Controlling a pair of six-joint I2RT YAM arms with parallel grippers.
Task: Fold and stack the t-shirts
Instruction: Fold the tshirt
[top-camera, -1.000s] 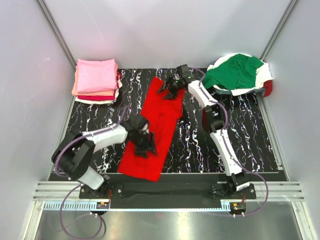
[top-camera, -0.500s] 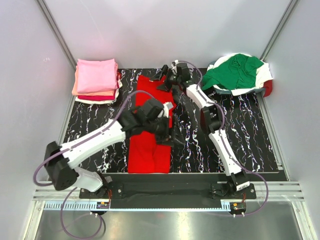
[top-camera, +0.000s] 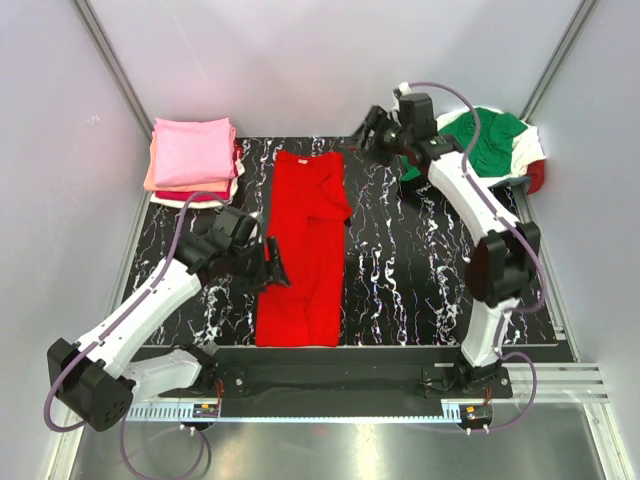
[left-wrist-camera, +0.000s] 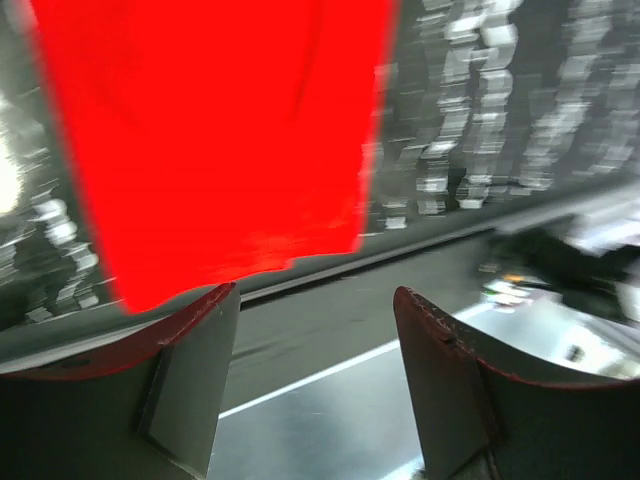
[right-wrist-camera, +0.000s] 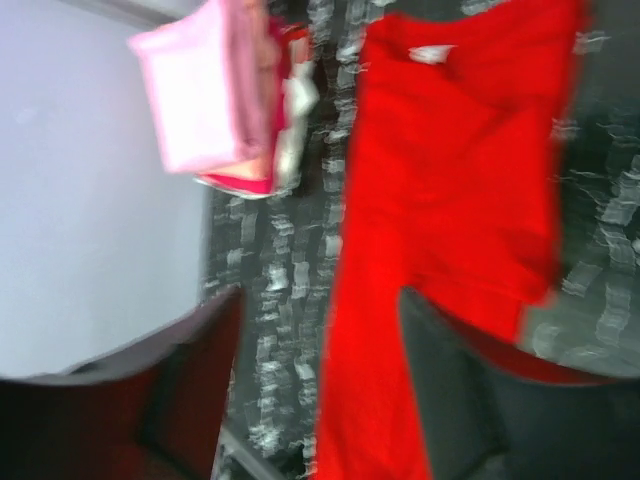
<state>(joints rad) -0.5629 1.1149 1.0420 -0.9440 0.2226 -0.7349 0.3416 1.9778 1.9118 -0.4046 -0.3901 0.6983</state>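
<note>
The pile (top-camera: 193, 160) sits far left so more shirts can go on top. The left gripper (top-camera: 272, 268), spread wide and empty, is just beside the red shirt (top-camera: 305, 240). It lies flat in the middle as a long strip, neck pointing away, ready, I think, to fold across. The right gripper (top-camera: 368, 132), spread and empty too, hangs near the green shirt (top-camera: 495, 140).

White-shelled left arm (top-camera: 140, 310), right arm (top-camera: 465, 190), black joints (top-camera: 500, 265). Purple-grey cables (top-camera: 440, 85) looped alongside. Black left gripper (top-camera: 272, 268), right gripper (top-camera: 362, 135); fingers (left-wrist-camera: 190, 380) dark grey, red-edged.
</note>
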